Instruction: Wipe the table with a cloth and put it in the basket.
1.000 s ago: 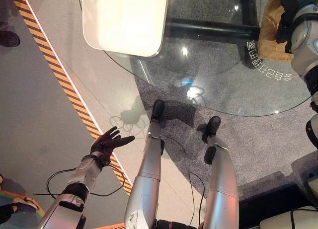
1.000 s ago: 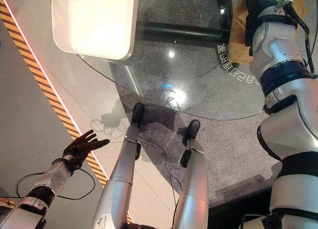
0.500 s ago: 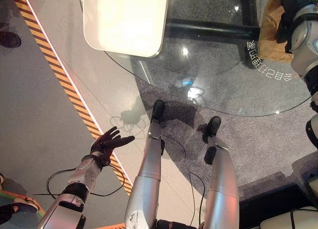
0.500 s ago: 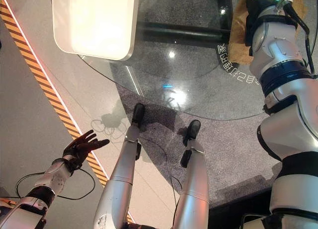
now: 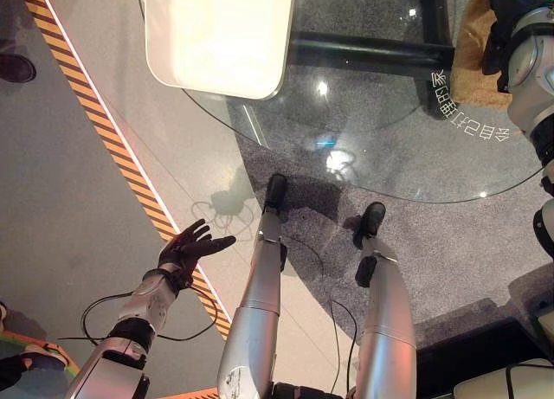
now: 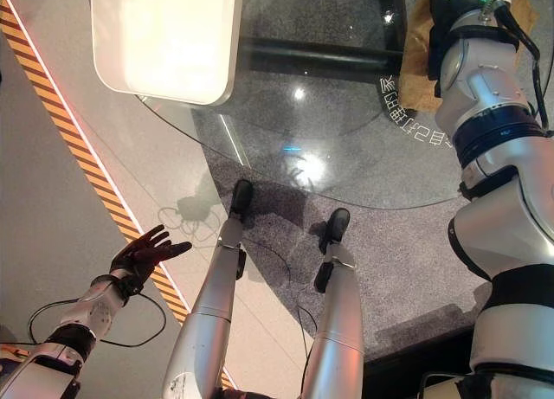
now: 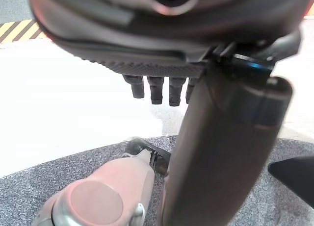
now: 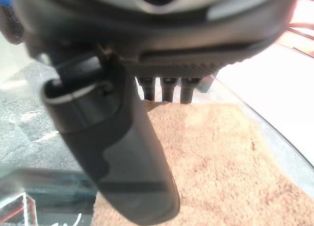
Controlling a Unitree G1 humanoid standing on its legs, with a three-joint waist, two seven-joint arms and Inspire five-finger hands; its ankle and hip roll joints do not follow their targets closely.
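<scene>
Right hand (image 8: 122, 152) over cloth (image 8: 206, 157); fingers (image 8: 167, 91) extended, gripping nothing.
The tan cloth lies flat on the glass table (image 5: 381, 148), far right. I judge it soft, light, limp: pinch an edge.

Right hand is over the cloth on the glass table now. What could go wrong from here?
1. The tan cloth lies close to the rim of the glass table; a wipe toward the rim could push it off onto the floor.
2. The right hand has straight fingers over the cloth, so it may slide across rather than drag it.
3. The left hand hangs open beside the table, unable to catch anything.
</scene>
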